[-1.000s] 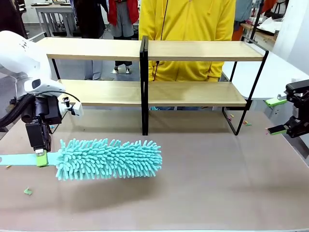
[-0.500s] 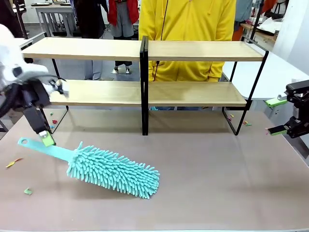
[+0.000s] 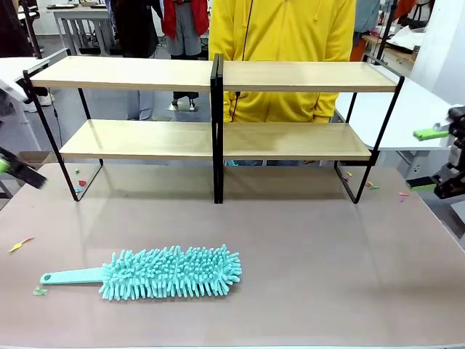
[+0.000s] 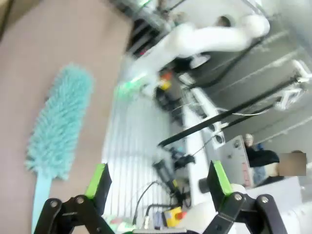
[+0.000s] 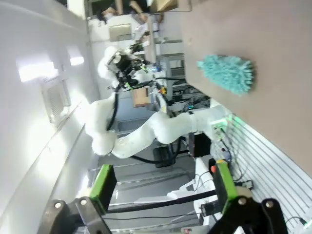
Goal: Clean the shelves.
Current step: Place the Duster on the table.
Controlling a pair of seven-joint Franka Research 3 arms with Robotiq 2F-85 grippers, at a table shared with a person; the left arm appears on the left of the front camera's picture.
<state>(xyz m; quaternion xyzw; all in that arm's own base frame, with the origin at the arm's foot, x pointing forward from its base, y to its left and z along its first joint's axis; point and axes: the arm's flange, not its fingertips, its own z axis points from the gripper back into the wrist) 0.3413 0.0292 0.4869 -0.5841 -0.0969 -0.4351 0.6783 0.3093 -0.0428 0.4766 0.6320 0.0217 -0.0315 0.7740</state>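
The shelves, two joined two-tier racks of light boards on black frames, stand across the far half of the table, their boards bare. A teal fluffy duster lies flat on the table in front of them, its handle pointing left. It also appears as the duster in the left wrist view and as the duster in the right wrist view. My left gripper is a blur at the left edge. In its own view the left gripper is open and holds nothing. My right gripper hovers at the right edge, and the right gripper is open and holds nothing.
A person in a yellow hoodie stands behind the shelves. Small coloured paper scraps lie on the brown table, more scraps by the right shelf leg. A white side table adjoins at the right.
My left gripper has let go of the duster's handle and pulled away up and left to the picture's edge. The duster now lies flat on the table. The right gripper has shifted slightly right.
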